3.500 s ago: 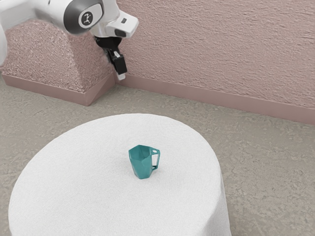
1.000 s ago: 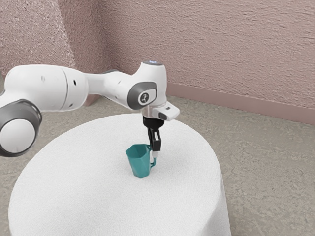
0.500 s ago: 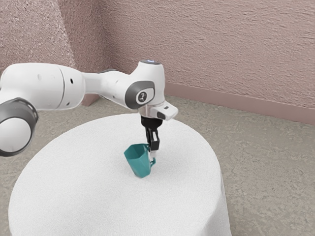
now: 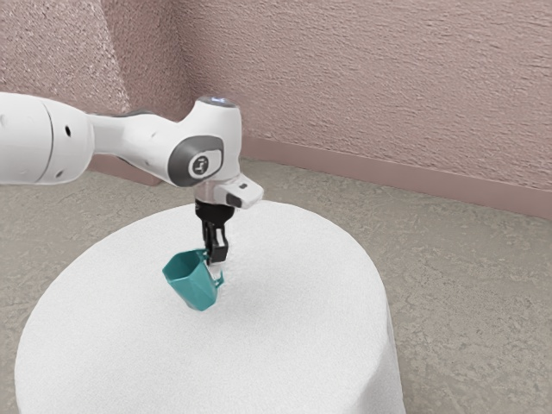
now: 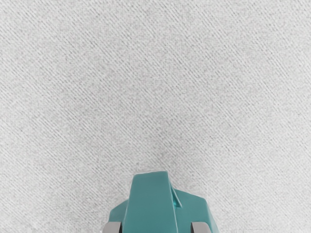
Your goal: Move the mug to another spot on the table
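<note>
Your teal faceted mug [image 4: 190, 283] [image 5: 158, 206] hangs just under the hand, tilted, its open mouth leaning away from the black two-finger gripper [image 4: 216, 259] toward the exterior view's left. The gripper is clamped on the mug at its handle side. In the wrist view the grey finger pads [image 5: 112, 227] sit against the teal body from two sides. You cannot tell whether the base touches the cloth. Below the hand spreads the round table with its white textured cloth [image 4: 302, 345] [image 5: 155, 73]. Above the gripper, the white arm's grey joint cap [image 4: 198, 161] carries a small white emblem, too small to read. Beyond the hand stand a rough pink wall [image 4: 388, 86] and a beige floor [image 4: 466, 259].
</note>
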